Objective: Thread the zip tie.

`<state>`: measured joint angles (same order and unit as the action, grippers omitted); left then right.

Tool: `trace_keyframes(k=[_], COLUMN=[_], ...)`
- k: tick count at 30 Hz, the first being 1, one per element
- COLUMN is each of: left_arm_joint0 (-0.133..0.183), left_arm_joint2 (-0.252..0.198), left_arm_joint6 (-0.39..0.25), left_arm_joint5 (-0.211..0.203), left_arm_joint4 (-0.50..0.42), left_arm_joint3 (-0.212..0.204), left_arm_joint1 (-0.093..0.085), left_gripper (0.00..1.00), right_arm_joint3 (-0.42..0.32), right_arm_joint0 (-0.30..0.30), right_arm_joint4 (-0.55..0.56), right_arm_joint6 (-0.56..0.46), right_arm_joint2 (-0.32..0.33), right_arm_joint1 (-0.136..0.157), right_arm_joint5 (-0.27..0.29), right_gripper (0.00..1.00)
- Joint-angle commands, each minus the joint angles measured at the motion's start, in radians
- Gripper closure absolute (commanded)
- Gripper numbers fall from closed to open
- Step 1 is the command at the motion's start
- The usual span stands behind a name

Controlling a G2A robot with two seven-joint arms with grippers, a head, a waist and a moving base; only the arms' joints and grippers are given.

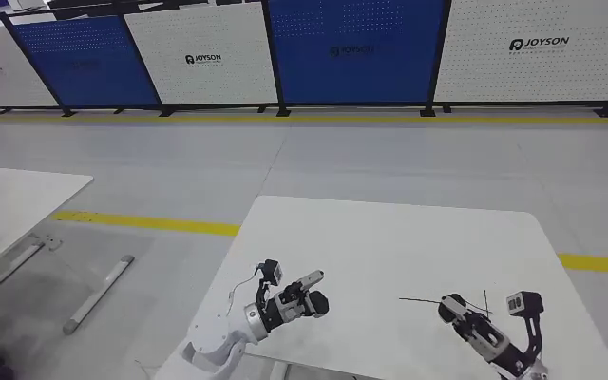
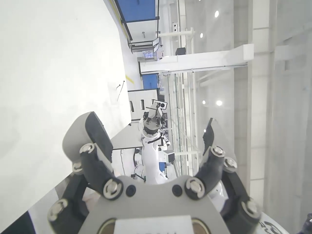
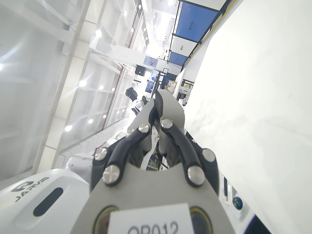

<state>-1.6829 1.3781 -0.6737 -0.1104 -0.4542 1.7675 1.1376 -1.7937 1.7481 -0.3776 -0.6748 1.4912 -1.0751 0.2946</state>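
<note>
The zip tie (image 1: 423, 301) is a thin, straight black strip. One end is clamped in the right gripper (image 1: 454, 306), and the free length projects above the table (image 1: 380, 237) toward the left gripper (image 1: 315, 292). The right gripper's fingers (image 3: 170, 103) are pressed together on the strip. This gripper stands over the near right part of the table, close to the near edge. The left gripper stands over the near left edge with its fingers spread wide and nothing between them, well apart from the tip of the zip tie. Just beside the right gripper, toward the right edge, two more thin black strips (image 1: 485, 302) lie on the table and meet at an angle. It cannot be determined whether they are separate ties or one bent tie. Count: one held zip tie, two grippers, one table.
</note>
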Motion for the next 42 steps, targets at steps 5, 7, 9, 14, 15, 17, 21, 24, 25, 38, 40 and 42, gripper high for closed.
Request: trace_keyframes(k=[5,7,9,14,15,17,21,24,25,38,40,42], left_arm_joint0=[0.005,0.002,0.001,0.026,0.033,0.045,0.045,0.045,0.045,0.084,0.089,0.089], left_arm_joint2=[-0.017,-0.032,-0.051,-0.123,-0.134,-0.158,-0.158,-0.158,-0.158,-0.237,-0.242,-0.242], left_arm_joint6=[0.017,0.037,0.074,0.188,0.221,0.253,0.253,0.253,0.253,0.292,0.314,0.314], left_arm_joint5=[0.006,-0.006,-0.026,-0.059,-0.072,-0.072,-0.072,-0.072,-0.072,-0.075,-0.100,-0.100], left_arm_joint4=[-0.026,-0.025,-0.012,0.028,0.046,0.058,0.058,0.058,0.058,0.057,0.022,0.022], left_arm_joint3=[0.004,0.013,0.019,-0.006,-0.015,-0.035,-0.035,-0.035,-0.035,-0.045,-0.054,-0.054], left_arm_joint1=[0.003,0.004,0.008,0.020,0.023,0.028,0.028,0.028,0.028,0.041,0.045,0.045], left_gripper=[0.00,0.00,0.00,0.00,0.00,0.00,0.00,0.00,0.00,0.00,0.00,0.00], right_arm_joint3=[-0.011,-0.026,-0.039,-0.048,-0.046,-0.045,-0.045,-0.045,-0.045,-0.075,-0.069,-0.069], right_arm_joint0=[-0.002,-0.002,-0.002,-0.017,-0.019,-0.020,-0.020,-0.020,-0.020,-0.062,-0.075,-0.075], right_arm_joint4=[-0.009,-0.021,-0.024,0.031,0.032,0.033,0.033,0.033,0.033,0.172,0.199,0.199], right_arm_joint6=[0.021,0.046,0.076,0.189,0.198,0.200,0.200,0.200,0.200,0.260,0.281,0.281], right_arm_joint2=[-0.014,-0.041,-0.073,-0.154,-0.162,-0.165,-0.165,-0.165,-0.165,-0.286,-0.307,-0.307], right_arm_joint1=[-0.003,-0.008,-0.014,-0.030,-0.032,-0.033,-0.033,-0.033,-0.033,-0.050,-0.054,-0.054], right_arm_joint5=[0.001,0.010,0.019,0.045,0.045,0.043,0.043,0.043,0.043,-0.005,-0.019,-0.019], right_gripper=[1.00,1.00,1.00,1.00,1.00,1.00,1.00,1.00,1.00,1.00,1.00,1.00])
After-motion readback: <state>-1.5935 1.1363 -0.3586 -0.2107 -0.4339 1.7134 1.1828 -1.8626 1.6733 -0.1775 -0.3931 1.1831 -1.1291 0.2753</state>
